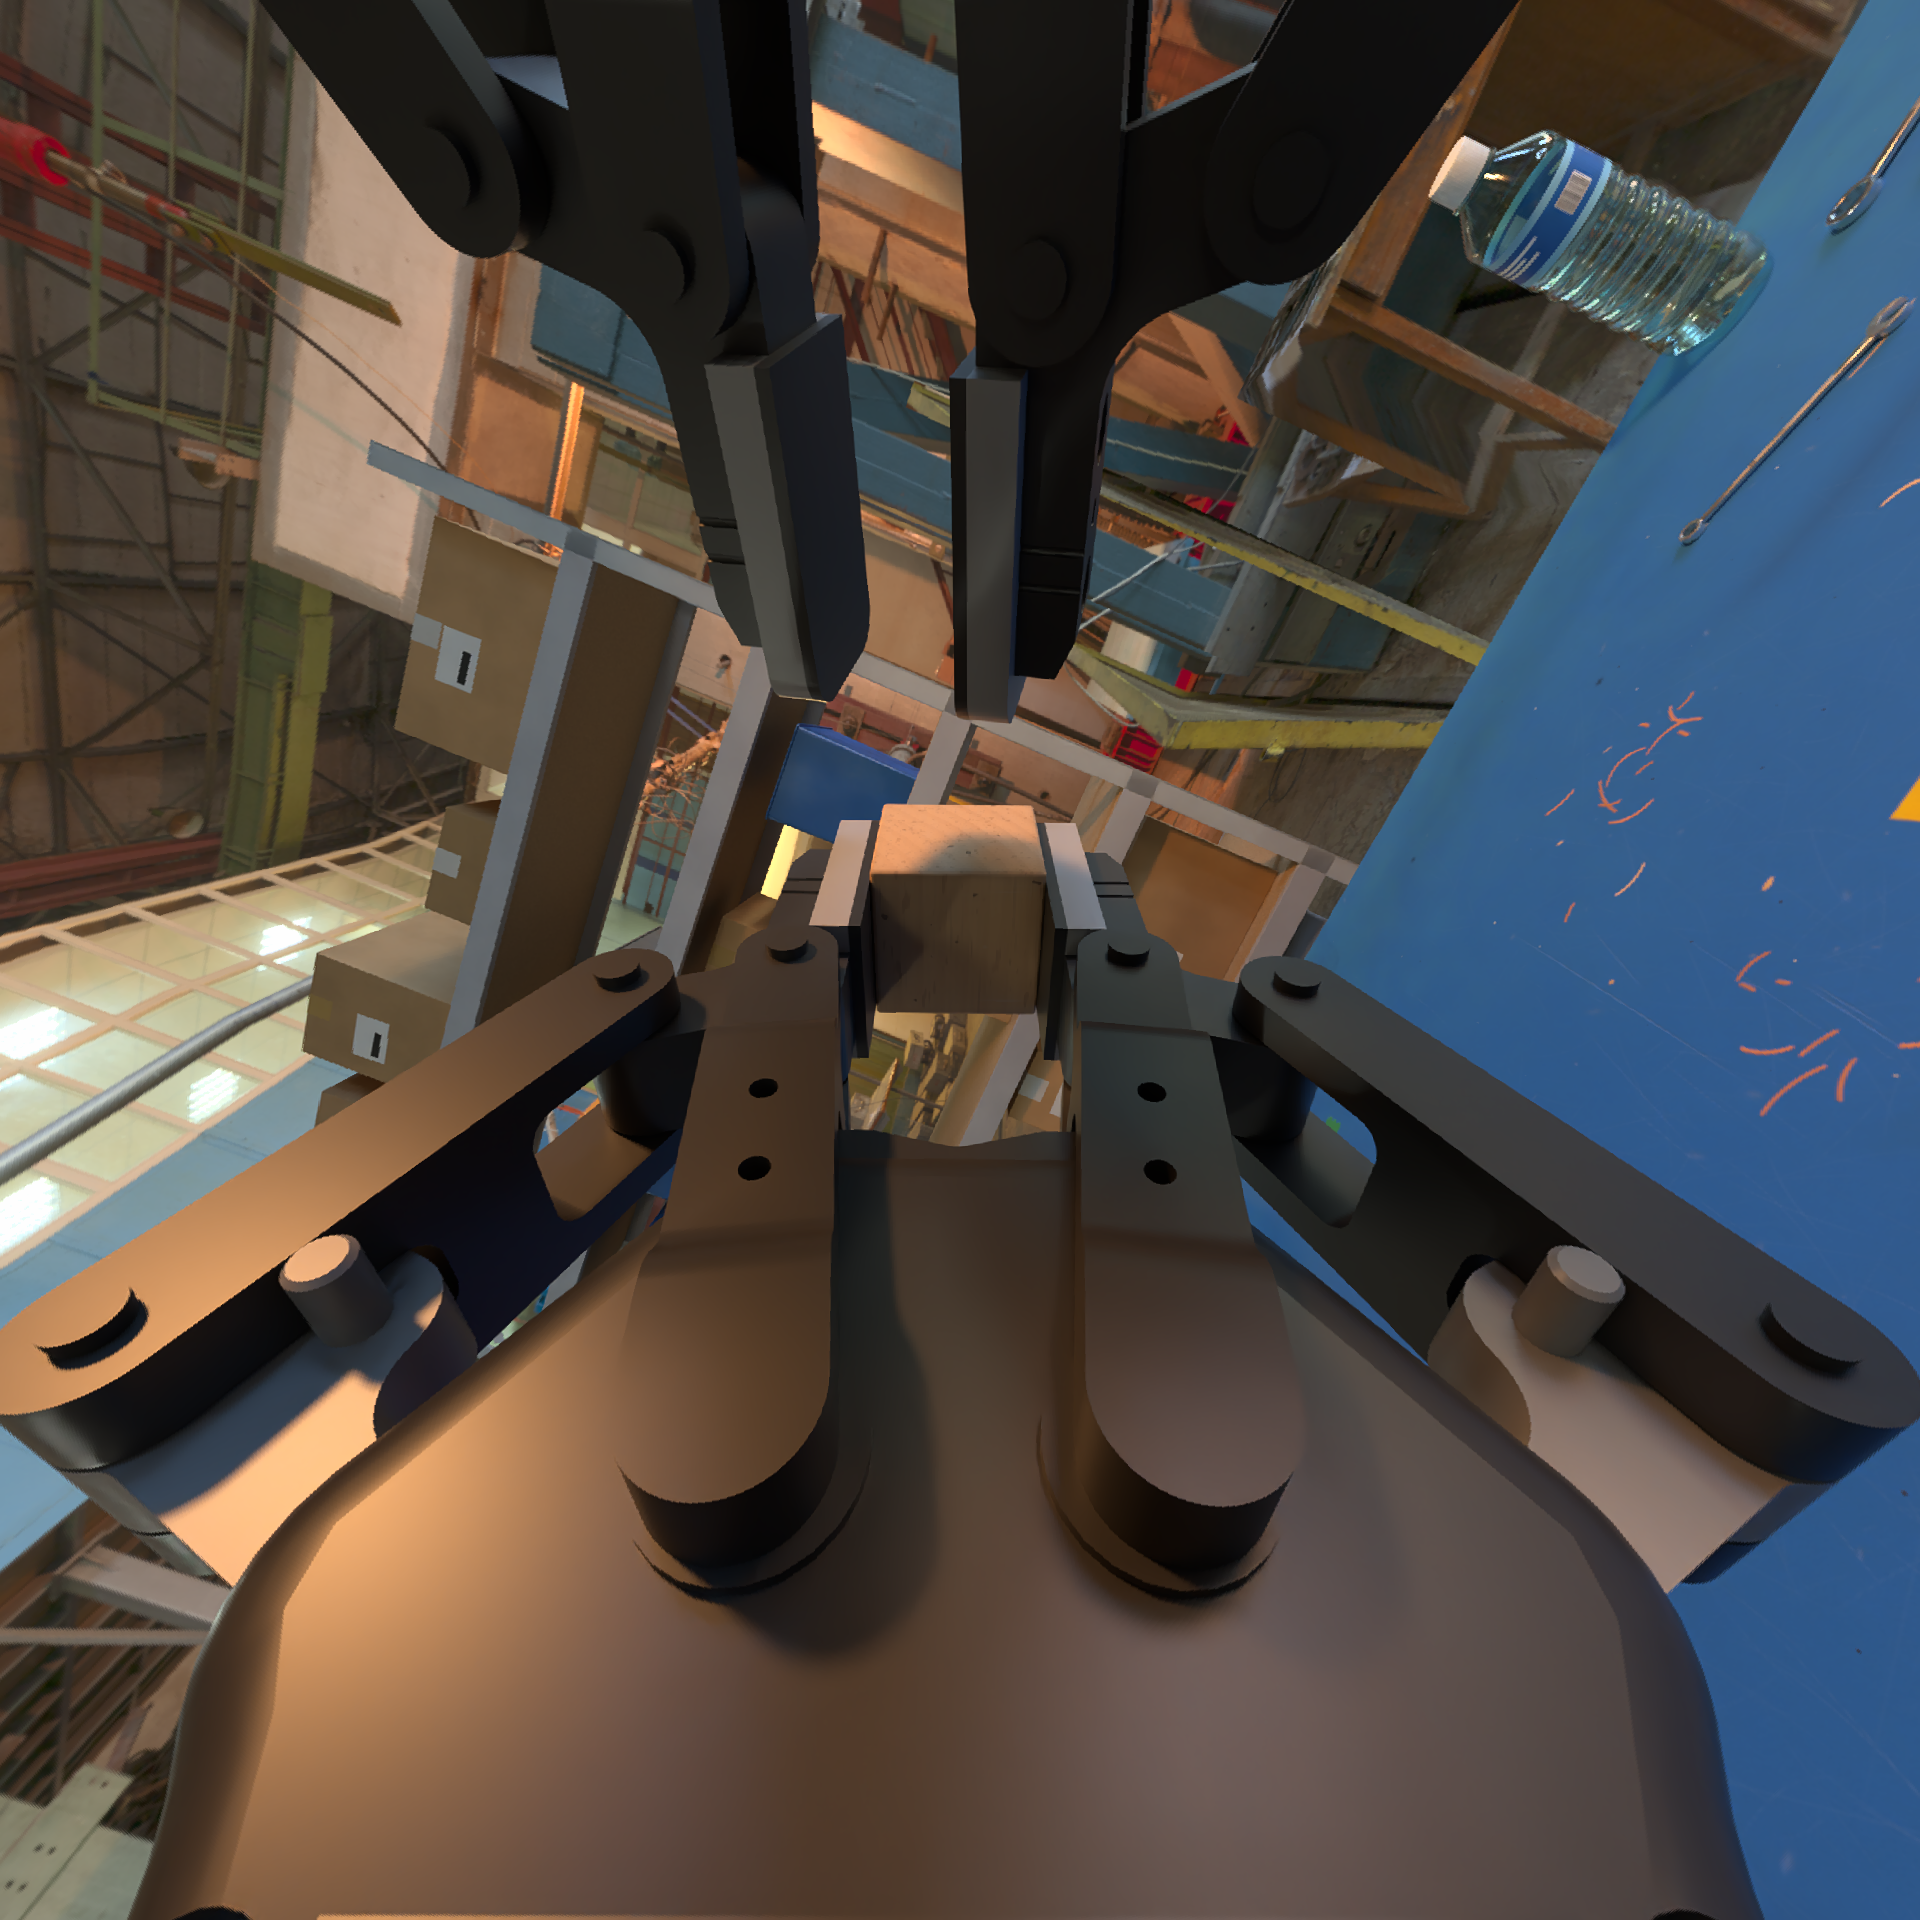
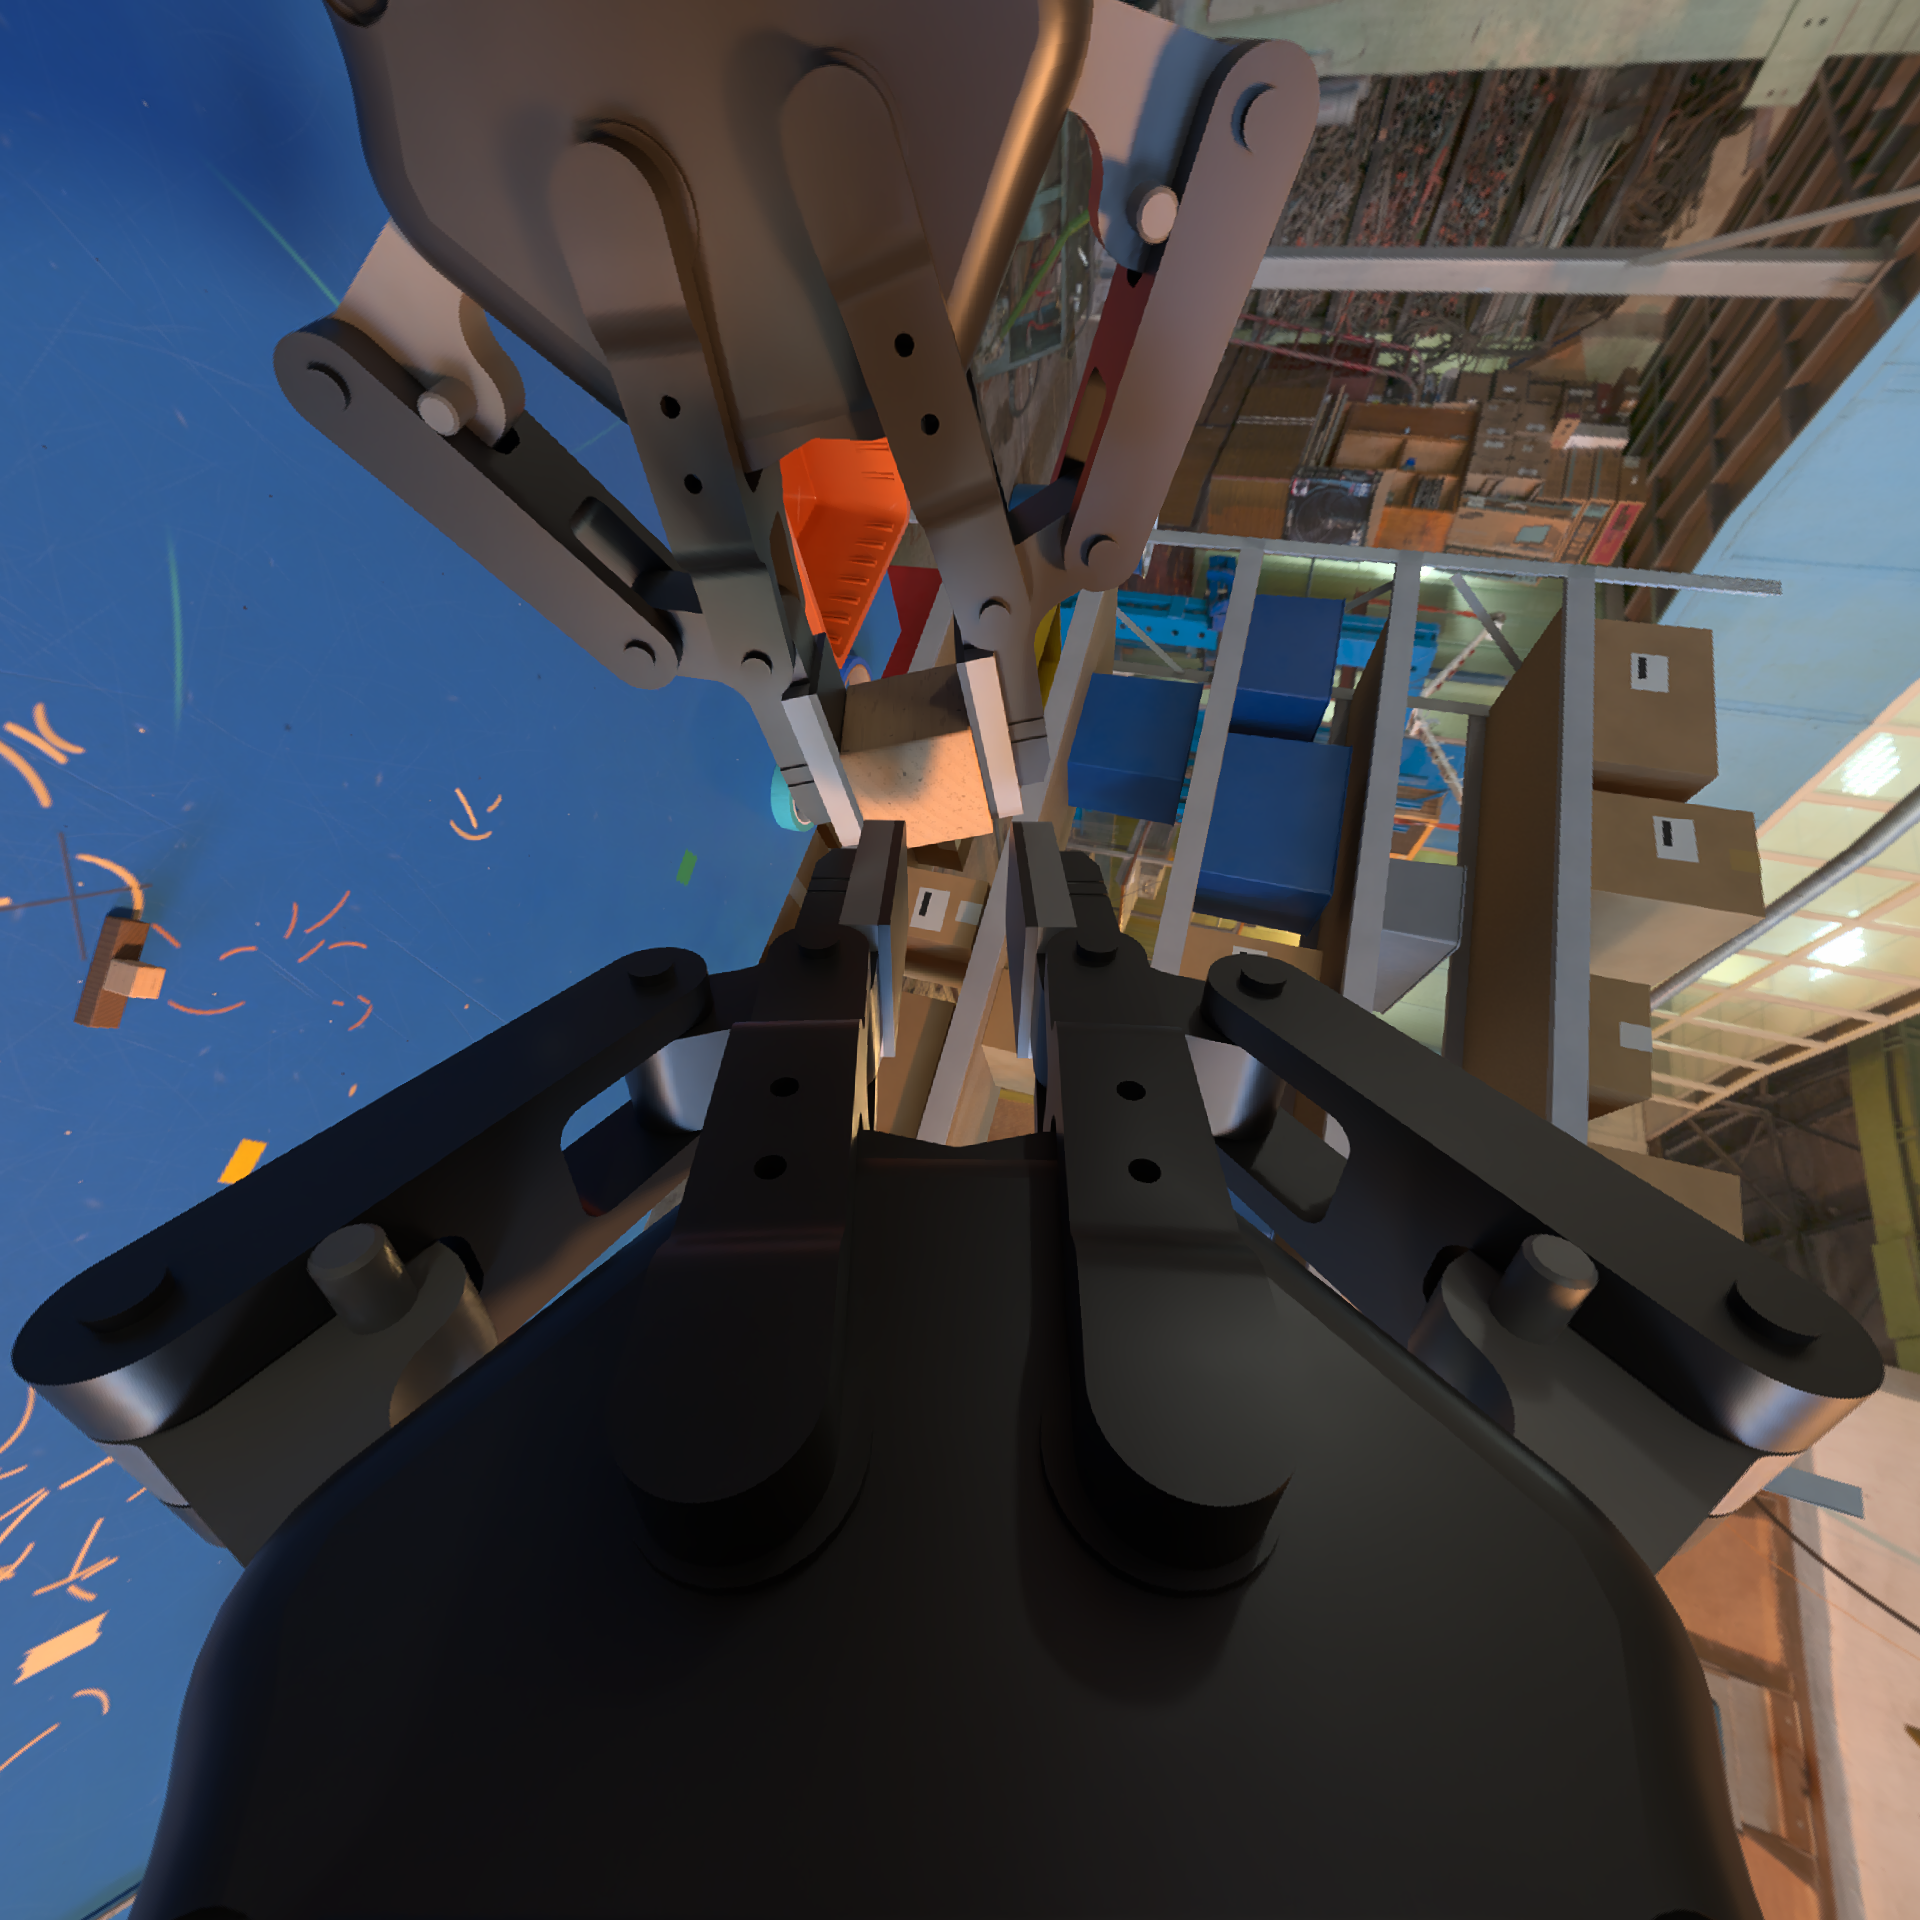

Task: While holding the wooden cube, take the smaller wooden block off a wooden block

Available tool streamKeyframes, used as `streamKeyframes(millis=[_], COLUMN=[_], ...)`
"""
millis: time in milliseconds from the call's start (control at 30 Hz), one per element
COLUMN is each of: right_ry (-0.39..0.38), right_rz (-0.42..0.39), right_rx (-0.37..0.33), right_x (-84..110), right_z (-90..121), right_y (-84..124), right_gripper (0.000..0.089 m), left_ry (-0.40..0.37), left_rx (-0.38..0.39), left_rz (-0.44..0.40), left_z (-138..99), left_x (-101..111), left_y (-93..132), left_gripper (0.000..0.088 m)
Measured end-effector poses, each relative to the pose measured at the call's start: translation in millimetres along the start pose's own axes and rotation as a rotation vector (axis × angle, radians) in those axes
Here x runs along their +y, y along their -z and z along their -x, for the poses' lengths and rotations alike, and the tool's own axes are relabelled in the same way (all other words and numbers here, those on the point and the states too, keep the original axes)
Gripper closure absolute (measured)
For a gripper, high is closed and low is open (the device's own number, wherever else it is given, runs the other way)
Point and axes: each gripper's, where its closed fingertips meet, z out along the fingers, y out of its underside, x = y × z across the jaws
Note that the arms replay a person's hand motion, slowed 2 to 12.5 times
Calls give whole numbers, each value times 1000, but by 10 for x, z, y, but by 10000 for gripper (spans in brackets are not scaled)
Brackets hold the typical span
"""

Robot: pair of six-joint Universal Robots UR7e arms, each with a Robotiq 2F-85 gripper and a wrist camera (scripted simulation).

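Note:
My left gripper (image 1: 956, 831) is shut on a wooden cube (image 1: 956, 925), held in the air off the blue table (image 1: 1662, 1143). My right gripper (image 1: 899, 686) faces it tip to tip, just short of the cube, with its fingers slightly apart and empty. In the right wrist view the right gripper (image 2: 956, 847) sits just below the cube (image 2: 914, 769) held in the left gripper (image 2: 914, 810). Far to the left on the table (image 2: 364, 623), a small pale wooden block (image 2: 143, 980) sits on a larger darker wooden block (image 2: 102, 977).
A water bottle (image 1: 1600, 239) and two metal wrenches (image 1: 1797, 416) lie on the table. An orange crate (image 2: 847, 530) and a teal object (image 2: 790, 805) show behind the left gripper. Shelving with cardboard boxes (image 2: 1652, 707) and blue boxes (image 2: 1268, 810) stands beyond the table.

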Motion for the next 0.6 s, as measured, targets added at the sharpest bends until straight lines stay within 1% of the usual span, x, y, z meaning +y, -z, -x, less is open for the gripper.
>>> streamKeyframes(millis=[600], right_ry=[3], right_rz=[1], right_rx=[-9], right_x=[-13], right_z=[-8], right_y=[18], right_gripper=[728], left_ry=[-2], left_rx=[-5], left_rz=[0], left_z=[11], left_x=[2], left_y=[6], left_gripper=[632])
